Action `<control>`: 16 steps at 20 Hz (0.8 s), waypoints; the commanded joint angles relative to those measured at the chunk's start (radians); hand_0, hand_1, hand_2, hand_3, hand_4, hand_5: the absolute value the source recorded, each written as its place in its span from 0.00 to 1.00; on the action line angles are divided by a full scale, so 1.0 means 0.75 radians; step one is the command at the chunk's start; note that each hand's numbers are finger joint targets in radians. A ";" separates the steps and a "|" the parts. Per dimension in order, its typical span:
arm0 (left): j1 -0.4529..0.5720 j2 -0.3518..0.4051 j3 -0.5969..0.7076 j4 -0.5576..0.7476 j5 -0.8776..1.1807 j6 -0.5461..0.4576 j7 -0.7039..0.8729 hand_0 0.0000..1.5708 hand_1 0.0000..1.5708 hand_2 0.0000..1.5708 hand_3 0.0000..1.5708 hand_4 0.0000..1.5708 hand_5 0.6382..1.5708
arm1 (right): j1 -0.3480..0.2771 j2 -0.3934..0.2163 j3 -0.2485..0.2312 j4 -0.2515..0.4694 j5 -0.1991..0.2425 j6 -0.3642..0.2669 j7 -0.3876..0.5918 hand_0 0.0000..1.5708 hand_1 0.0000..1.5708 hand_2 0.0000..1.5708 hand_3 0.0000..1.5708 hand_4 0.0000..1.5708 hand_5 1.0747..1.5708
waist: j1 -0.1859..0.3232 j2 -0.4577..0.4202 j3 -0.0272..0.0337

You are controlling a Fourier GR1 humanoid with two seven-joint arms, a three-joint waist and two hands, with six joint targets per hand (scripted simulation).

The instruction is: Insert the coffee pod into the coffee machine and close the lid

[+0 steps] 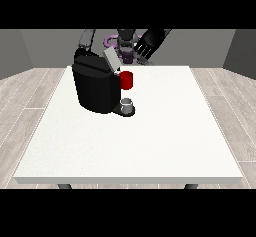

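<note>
- One white table fills the middle of the view, with two dark legs showing under its near edge.
- One black coffee machine stands on the table's far left part.
- One grey lid is tilted up at the machine's top right, so the machine is open.
- One red thing at the machine sits at the machine's right side, just below the lid.
- One grey thing stands on the machine's low dark base, right under the red thing; I cannot tell whether it is the pod or a cup.
- No other grey thing that could be the pod shows plainly on the table.
- One robot stands behind the table's far edge, small at the top of the view.
- One hand at the view's right is raised above the far edge, right of the lid and apart from it; its dark fingers point down and look relaxed, holding nothing.
- The arm at the view's left goes down behind the machine; its hand is hidden, so I cannot tell how its fingers lie.
- Grey wood floor shows on both sides of the table.
</note>
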 commanded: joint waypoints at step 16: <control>-0.221 0.084 0.048 0.113 -0.040 0.033 0.013 0.76 0.76 0.81 0.78 0.30 1.00 | -0.135 -0.081 -0.096 -0.115 -0.045 0.029 0.017 0.00 0.00 0.00 0.00 0.00 1.00 | -0.116 0.212 0.0006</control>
